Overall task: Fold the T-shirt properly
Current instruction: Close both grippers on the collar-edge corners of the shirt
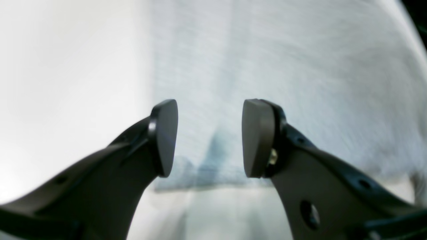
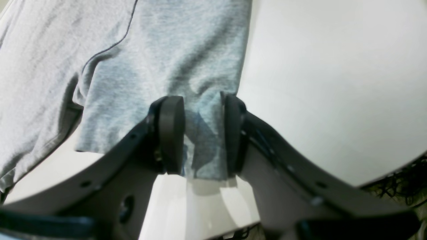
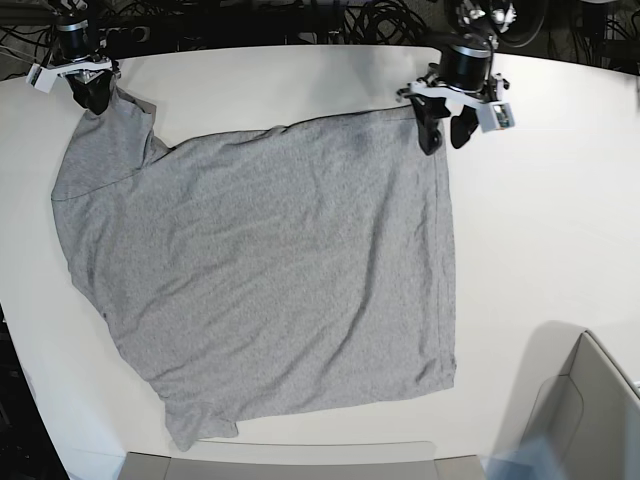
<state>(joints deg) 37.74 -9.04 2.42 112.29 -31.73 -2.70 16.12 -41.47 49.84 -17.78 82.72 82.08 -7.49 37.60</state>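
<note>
Presently, the right gripper [image 3: 92, 96], jaws closed on a sleeve edge of the T-shirt [image 3: 270, 270], holds it. The shirt lies spread on the white table [image 3: 540, 220] between both tools. The left gripper [image 3: 445, 130] stands parted over the hem corner, holding nothing.

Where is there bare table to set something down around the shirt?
The widest bare table lies between the shirt's straight edge and the box. A narrower strip runs along the far edge between the two arms. The shirt covers the middle.
</note>
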